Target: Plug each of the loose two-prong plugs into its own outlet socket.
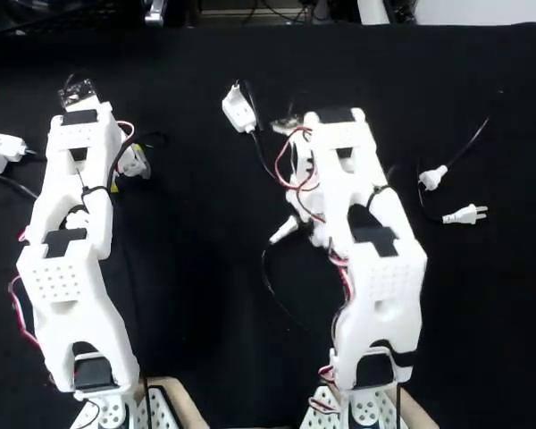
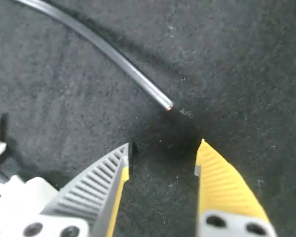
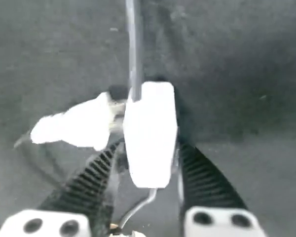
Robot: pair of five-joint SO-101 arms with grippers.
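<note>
My right gripper is part open around a white socket block, whose black cord runs away over the cloth. A white tapered plug lies against the block's side; whether its prongs are in I cannot tell. From above, that plug sticks out from under the right arm. Two loose white plugs lie to the right. Another white socket lies at the back centre. My left gripper hangs open over bare cloth, just short of a black cable's cut end.
A further white socket block sits at the far left edge with its cord. Black cords trail across the black cloth by the loose plugs and between the arms. A small white part lies beside the left arm.
</note>
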